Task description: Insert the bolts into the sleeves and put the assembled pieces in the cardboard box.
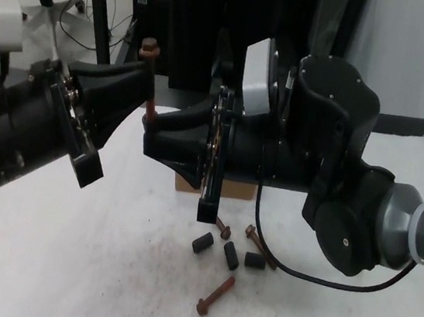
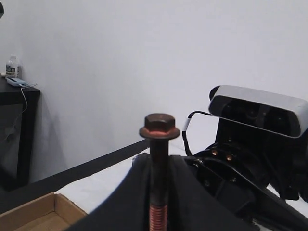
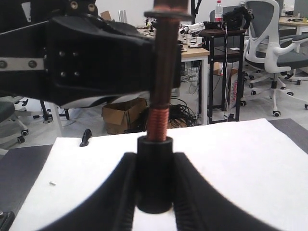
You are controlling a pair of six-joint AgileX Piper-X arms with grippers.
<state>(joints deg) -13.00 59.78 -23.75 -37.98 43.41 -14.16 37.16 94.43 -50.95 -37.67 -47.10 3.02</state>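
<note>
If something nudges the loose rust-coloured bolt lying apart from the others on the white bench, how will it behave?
The rust-coloured bolt looks like solid metal, so it is probably rigid and heavy for its size. Lying on its side with a wider head at one end, it would likely roll in a curve rather than straight.

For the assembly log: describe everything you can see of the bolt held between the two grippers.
The bolt looks like rusty, coppery-brown metal: a flanged hex head, a smooth dark shank and brighter threads lower down. It stands upright, head up, above the white bench. The left gripper is shut on its shank, and its threaded end enters the top of the black sleeve held in the right gripper.
</note>
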